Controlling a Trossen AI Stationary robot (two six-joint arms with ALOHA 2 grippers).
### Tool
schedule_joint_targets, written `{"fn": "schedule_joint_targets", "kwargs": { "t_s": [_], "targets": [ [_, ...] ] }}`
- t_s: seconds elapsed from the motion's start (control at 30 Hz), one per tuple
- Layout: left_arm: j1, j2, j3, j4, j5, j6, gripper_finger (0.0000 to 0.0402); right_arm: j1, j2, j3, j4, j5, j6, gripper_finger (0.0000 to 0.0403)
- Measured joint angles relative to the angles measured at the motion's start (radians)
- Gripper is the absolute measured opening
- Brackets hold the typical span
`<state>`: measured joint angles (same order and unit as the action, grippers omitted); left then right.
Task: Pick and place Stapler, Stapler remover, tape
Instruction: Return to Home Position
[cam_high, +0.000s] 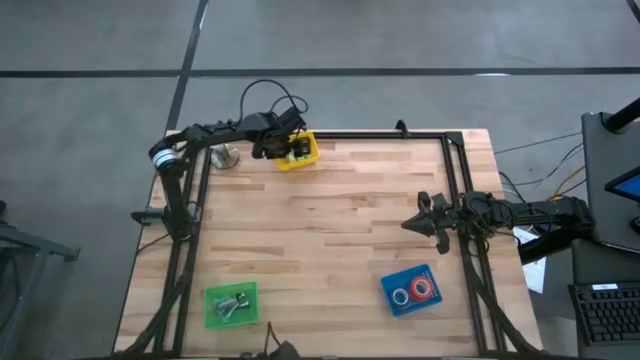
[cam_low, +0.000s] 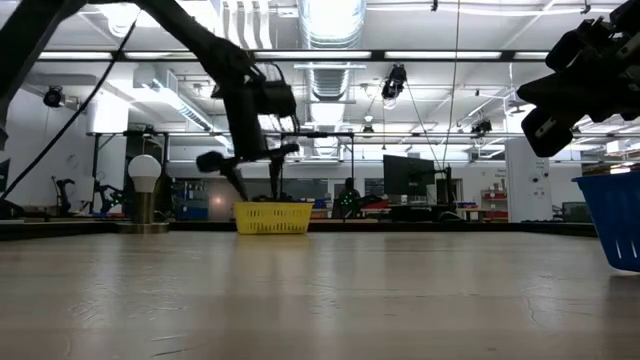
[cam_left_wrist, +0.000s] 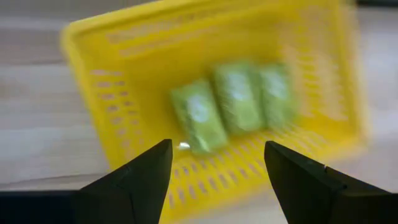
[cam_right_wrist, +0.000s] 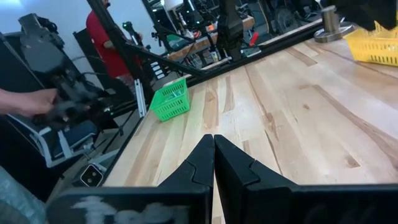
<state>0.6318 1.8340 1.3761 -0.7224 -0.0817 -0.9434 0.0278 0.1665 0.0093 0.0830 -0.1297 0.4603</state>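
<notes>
A yellow basket (cam_high: 297, 150) stands at the table's far edge. Three green oblong blocks (cam_left_wrist: 236, 99) lie side by side on its floor. My left gripper (cam_left_wrist: 217, 146) hangs open just above this basket (cam_low: 272, 217), touching nothing. A blue basket (cam_high: 411, 291) near the right front corner holds a red and a white tape ring (cam_high: 423, 289). A green basket (cam_high: 231, 305) near the left front corner holds small metal pieces (cam_high: 232, 306). My right gripper (cam_right_wrist: 214, 138) is shut and empty, hovering over the table's right side (cam_high: 408, 224).
A bulb-shaped object on a round metal base (cam_high: 224, 156) stands left of the yellow basket. Dark frame rails run along the table's left, right and far edges. The wooden middle of the table (cam_high: 330, 230) is bare. A person's hand (cam_right_wrist: 25, 99) shows beyond the table.
</notes>
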Motion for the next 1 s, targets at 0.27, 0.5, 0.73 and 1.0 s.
{"fn": "schedule_joint_targets", "kwargs": {
  "t_s": [0.27, 0.5, 0.73, 1.0],
  "targets": [
    [-0.13, -0.165, -0.03, -0.006, 0.072, 0.281, 0.0256, 0.0, 0.0, 0.0, 0.0, 0.0, 0.0, 0.0009],
    [-0.327, -0.277, -0.136, 0.12, 0.069, 0.363, 0.0138, 0.0, 0.0, 0.0, 0.0, 0.0, 0.0, 0.0009],
    [-0.441, -0.443, -0.365, 0.522, 0.311, 0.487, 0.0013, 0.0, 0.001, 0.0, 0.0, 0.0, -0.095, 0.0009],
    [-0.5, -0.756, -0.684, 0.687, 0.357, 0.31, 0.0004, 0.0, 0.0, 0.0, 0.016, 0.072, -0.156, 0.0009]
  ]
}}
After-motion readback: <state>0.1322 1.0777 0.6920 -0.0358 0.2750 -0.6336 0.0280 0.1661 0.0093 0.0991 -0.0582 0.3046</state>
